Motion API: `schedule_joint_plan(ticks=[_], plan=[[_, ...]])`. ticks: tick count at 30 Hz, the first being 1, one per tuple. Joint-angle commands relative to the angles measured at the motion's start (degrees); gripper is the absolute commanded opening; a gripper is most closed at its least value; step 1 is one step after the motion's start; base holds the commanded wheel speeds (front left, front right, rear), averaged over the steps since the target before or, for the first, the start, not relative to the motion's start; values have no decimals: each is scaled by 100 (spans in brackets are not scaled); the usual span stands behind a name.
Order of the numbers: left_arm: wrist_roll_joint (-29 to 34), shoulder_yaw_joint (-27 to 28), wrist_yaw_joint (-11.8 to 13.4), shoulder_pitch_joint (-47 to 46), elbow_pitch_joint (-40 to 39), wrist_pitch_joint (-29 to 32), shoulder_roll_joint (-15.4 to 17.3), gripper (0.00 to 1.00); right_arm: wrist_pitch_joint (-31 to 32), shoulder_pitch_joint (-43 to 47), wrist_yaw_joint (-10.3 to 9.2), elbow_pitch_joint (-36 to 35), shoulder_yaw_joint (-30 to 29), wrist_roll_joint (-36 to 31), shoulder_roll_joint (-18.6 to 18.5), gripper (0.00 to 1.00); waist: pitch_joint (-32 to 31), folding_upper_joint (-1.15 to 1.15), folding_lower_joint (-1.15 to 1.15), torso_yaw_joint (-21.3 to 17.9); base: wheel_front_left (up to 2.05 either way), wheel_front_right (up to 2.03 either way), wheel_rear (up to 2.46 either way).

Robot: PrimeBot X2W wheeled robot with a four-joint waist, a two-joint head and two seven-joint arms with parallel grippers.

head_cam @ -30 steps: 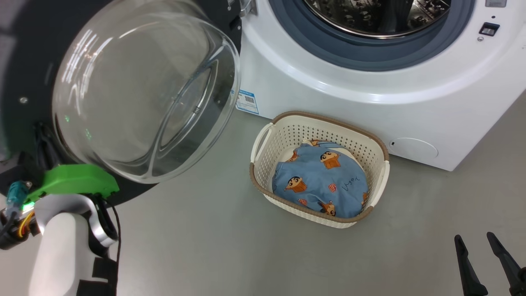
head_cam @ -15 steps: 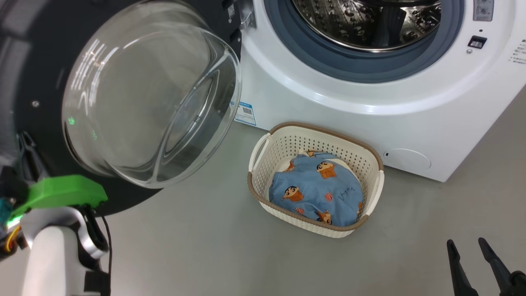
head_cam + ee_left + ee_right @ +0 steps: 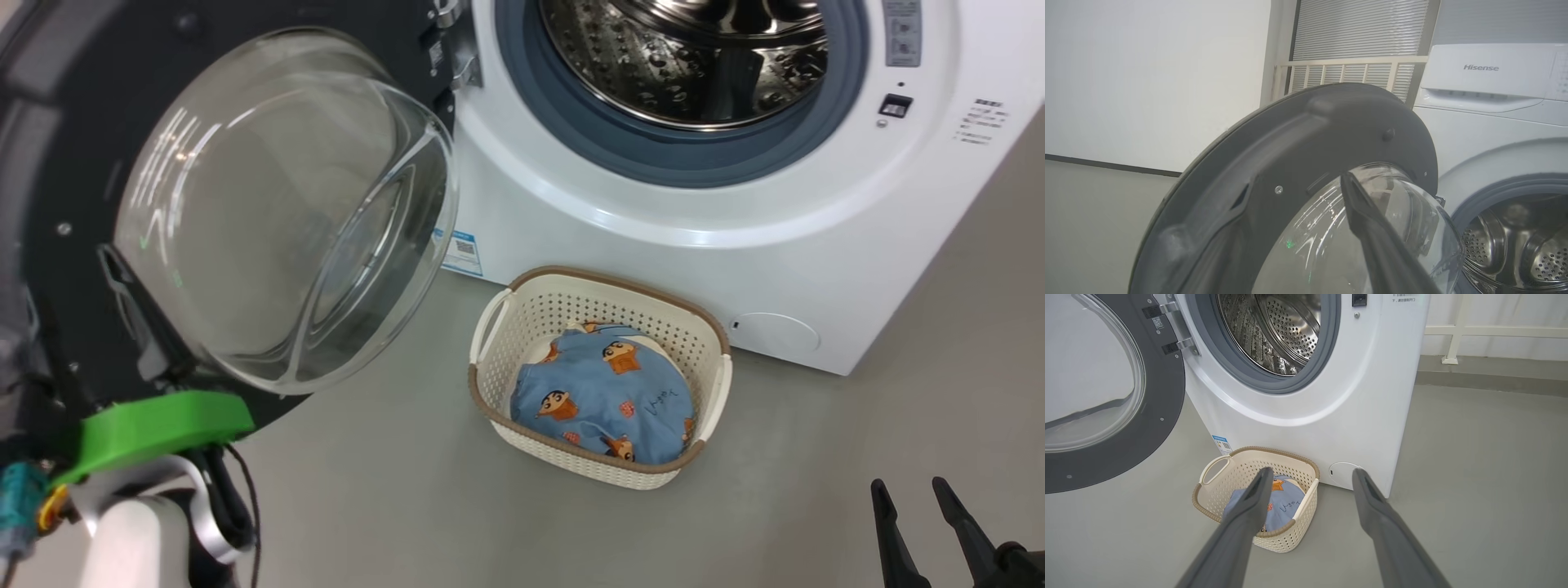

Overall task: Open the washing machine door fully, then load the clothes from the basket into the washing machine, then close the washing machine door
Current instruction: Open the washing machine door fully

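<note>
Beside the glossy black round door [image 3: 49,163], the wide-open right gripper [image 3: 1310,470] should pinch the blue cartoon-print garment [image 3: 604,392] centrally in its cream perforated basket [image 3: 571,282]; left gripper [image 3: 1306,183] looks open.

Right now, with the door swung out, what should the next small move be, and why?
Probably draw the left gripper back off the washing machine door. Its fingers stand apart beside the glass, gripping nothing, the door hangs wide with the drum exposed, and the clothes lie untouched in the basket.
</note>
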Motion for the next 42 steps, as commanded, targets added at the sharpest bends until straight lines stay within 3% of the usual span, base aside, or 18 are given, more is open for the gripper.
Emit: schedule_joint_plan(ticks=[1,7,10,15,19,30,42], plan=[[20,92,59,1,-239,-29,170,100,-69,-201,9,-118,133,-32,-70,100,-44,0,0,-131,0,0,0],[185,-208,-153,221,-400,-29,170,100,-69,-247,9,-79,149,-54,-27,100,-124,0,0,-507,0,0,0],[-139,-344,-462,360,-369,-29,170,100,-69,-274,9,-66,139,-54,9,100,-166,0,0,-716,0,0,0],[-152,-465,-983,530,-169,-29,170,100,-69,-290,9,-39,126,-68,45,100,-225,0,0,-1042,0,0,0],[-114,-488,-1229,719,-34,-29,170,100,-69,-263,9,-20,109,-85,59,100,-291,0,0,-1269,0,0,0],[111,-560,-1603,1232,480,-29,170,100,-69,-238,9,-28,86,-113,33,100,-375,0,0,-1744,0,0,0],[465,-541,-1845,1678,589,-29,170,100,-69,-179,9,-87,119,-149,-22,100,-377,0,0,-2093,0,0,0]])
